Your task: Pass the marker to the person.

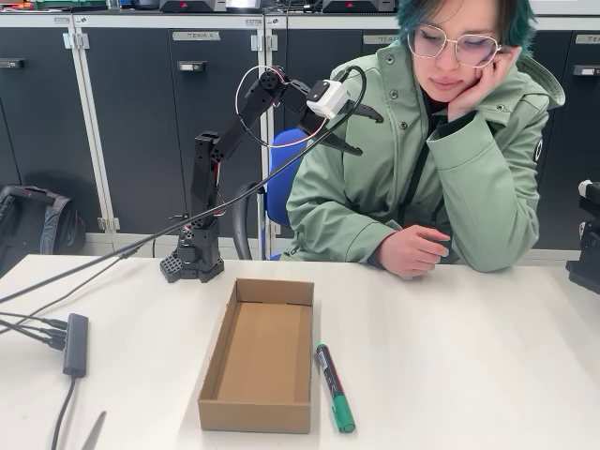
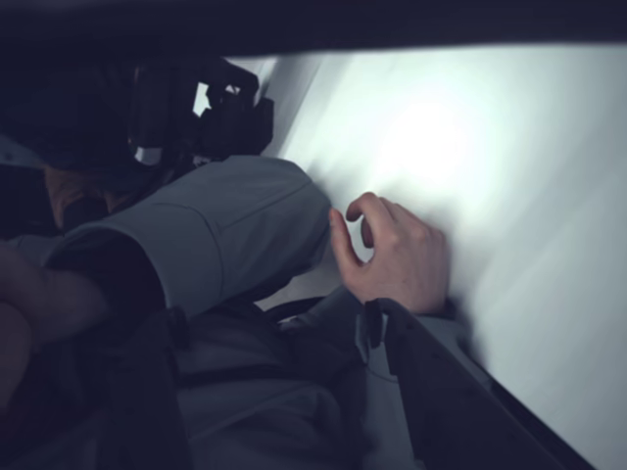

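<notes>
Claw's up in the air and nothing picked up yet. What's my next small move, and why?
Probably swing down toward the marker. It lies flat on the table just right of the cardboard box, untouched, while the claw hangs open and empty up by the person.

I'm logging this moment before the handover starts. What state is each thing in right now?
marker: capped, lying flat on the table right of the box, untouched.
cardboard box: open on top, nothing inside.
tool: open, raised in the air in front of the person, holding nothing.
person's hand: loosely closed, resting on the table.
person's other hand: propping the cheek.
</notes>
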Tool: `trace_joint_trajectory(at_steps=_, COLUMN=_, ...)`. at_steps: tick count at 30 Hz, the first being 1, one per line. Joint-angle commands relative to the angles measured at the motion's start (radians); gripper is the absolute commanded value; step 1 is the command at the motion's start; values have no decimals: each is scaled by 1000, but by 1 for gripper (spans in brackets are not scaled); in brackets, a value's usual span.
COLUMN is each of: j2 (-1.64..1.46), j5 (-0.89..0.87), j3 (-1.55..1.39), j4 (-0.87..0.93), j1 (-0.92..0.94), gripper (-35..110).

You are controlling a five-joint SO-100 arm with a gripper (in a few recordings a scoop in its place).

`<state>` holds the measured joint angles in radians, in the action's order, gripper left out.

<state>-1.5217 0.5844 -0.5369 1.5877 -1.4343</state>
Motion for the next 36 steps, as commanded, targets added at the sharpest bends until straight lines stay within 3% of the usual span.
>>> trace_joint_trajectory(at_steps=1, j2=-66, j5=11, j3=3, j4=-8, j1=2, gripper=41)
trace_joint_trajectory(at_steps=36, j2=-95, j5=20, j3=-26, j4=-6, j1=9, gripper=41)
